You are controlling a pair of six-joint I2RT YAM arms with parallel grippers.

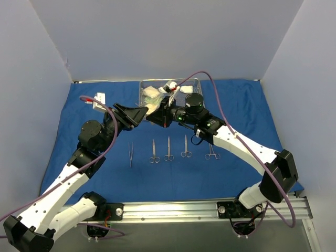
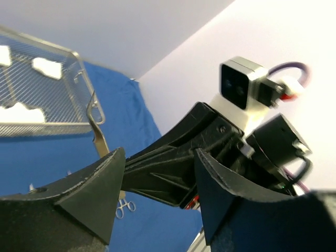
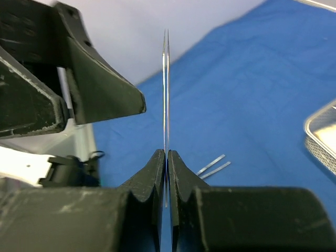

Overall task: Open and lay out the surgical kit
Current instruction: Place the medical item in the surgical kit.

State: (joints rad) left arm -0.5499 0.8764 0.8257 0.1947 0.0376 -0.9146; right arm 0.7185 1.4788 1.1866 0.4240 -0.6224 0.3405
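One tray (image 2: 47, 126), one drape (image 1: 262, 110) and two arms were seen. Six steel instruments were counted: four ring-handled instruments (image 1: 168, 149) and one laid tweezers (image 1: 131, 154) were set out in a row on the drape, well apart from one another. One held tweezers (image 3: 166, 94) was raised above the drape. Three gauze pads (image 2: 47, 67) were counted in the part of the tray shown by the left wrist view.

The right gripper (image 3: 166, 157) was clamped on the held tweezers, which were kept upright, tips uppermost. The left gripper (image 2: 159, 155) was held just beside them with its jaws apart, and nothing was gripped by it. Whether its fingers touched the held tweezers could not be told.

The tray was placed at the far middle of the drape, by which the table was covered. The scene was enclosed by pale walls (image 1: 173, 37) on three sides. The arm bases were fixed to a metal rail (image 1: 173, 210) at the near edge.
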